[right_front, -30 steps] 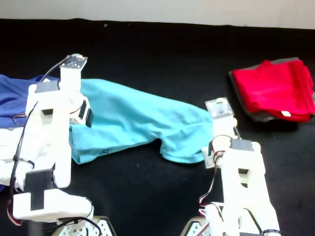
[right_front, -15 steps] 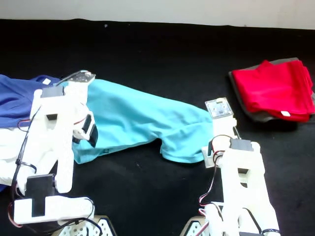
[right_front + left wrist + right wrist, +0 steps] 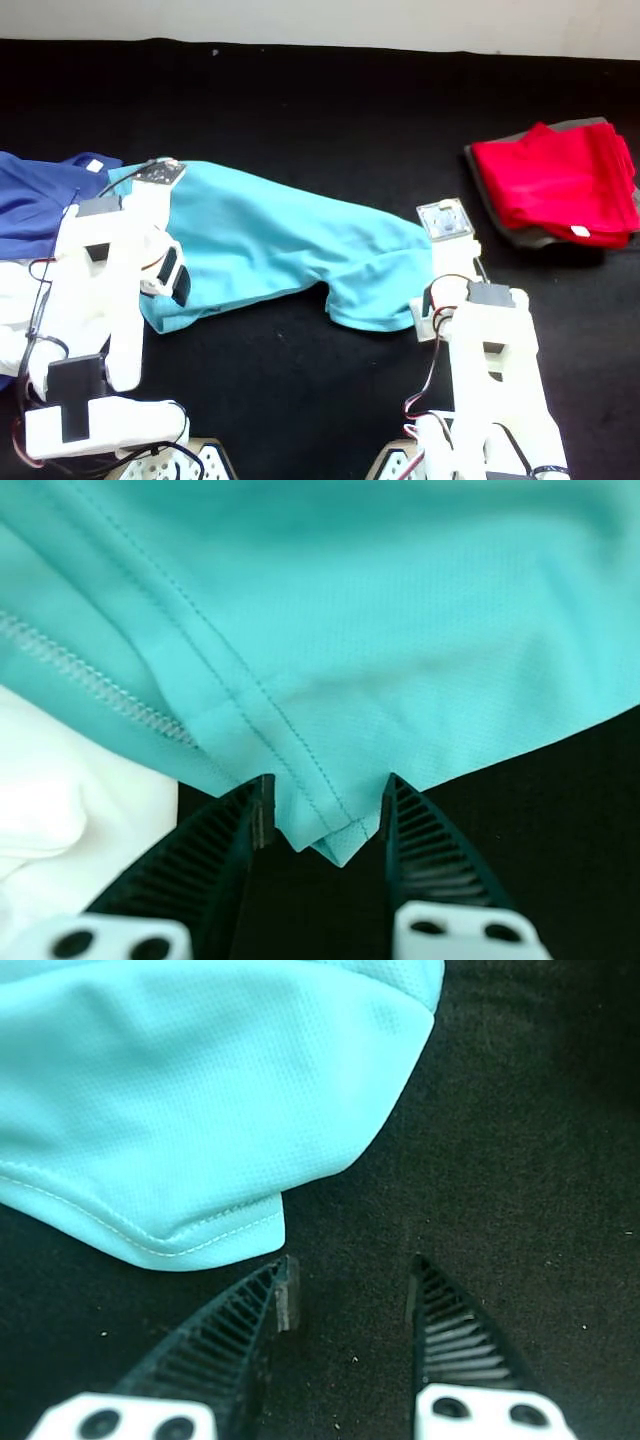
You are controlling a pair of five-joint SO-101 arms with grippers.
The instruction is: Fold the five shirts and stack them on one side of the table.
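Two shirts, a red shirt lying on a grey shirt, sit folded at the right side of the black table, so the stack seems begun. The turquoise shirt lies stretched and rumpled across the middle, its left end overlapping a blue shirt and a white shirt heaped at the left side.

The step in hand looks like taking hold of the turquoise shirt to spread or fold it. The left gripper has its jaws apart, straddling a stitched hem corner that pokes between them without being pinched. The right gripper is likewise spread, over bare table just beside the shirt's other hemmed corner, with no cloth between its fingers.

Next, the left jaws likely need only to close on their corner. The right gripper probably must shift toward the hem before it can grip anything.
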